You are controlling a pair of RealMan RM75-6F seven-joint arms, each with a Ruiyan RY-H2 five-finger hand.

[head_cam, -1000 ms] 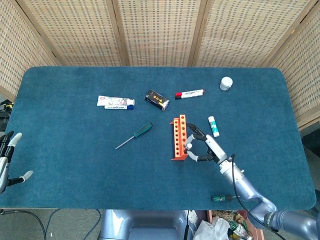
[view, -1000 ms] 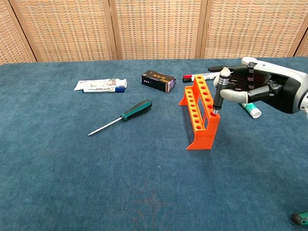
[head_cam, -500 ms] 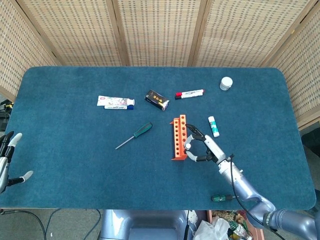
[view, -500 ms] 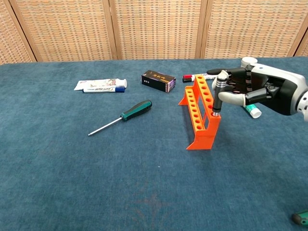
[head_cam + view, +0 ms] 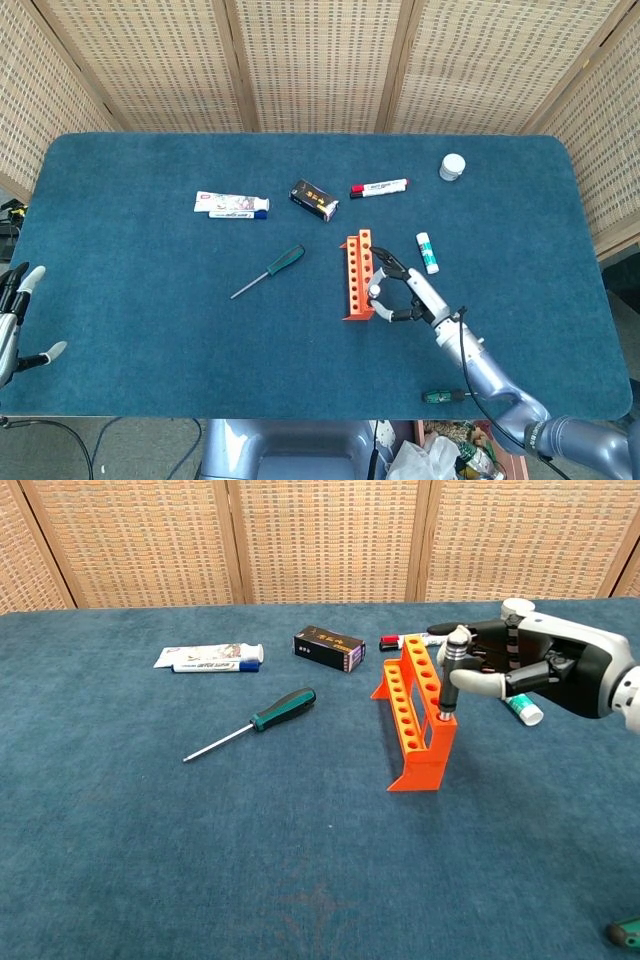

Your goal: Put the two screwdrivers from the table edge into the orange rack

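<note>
Two screwdrivers concerned us, and one small screwdriver [image 5: 449, 685] stood nearly upright in our right hand [image 5: 530, 665], its fingers [image 5: 478, 684] clamped on the grey handle while its tip sat at a hole at the near end of the orange rack [image 5: 414, 712], toward the table's [image 5: 150, 300] right half. We judged this the seating step for the first tool: the next move called for a straight push down until the shaft settled, then letting go without tipping the rack. We could not tell how deep the shaft had gone, since the hole's rim hid it. A second small one [image 5: 441, 396] with a green handle lay at the near edge toward the right corner, cut off at the frame's corner in the chest view; it likely came next. A larger green-handled screwdriver [image 5: 255, 721] lay well apart, left of the rack, not at any edge. Our left hand [image 5: 18, 325] hung off the left edge, fingers apart and empty, partly cropped.
</note>
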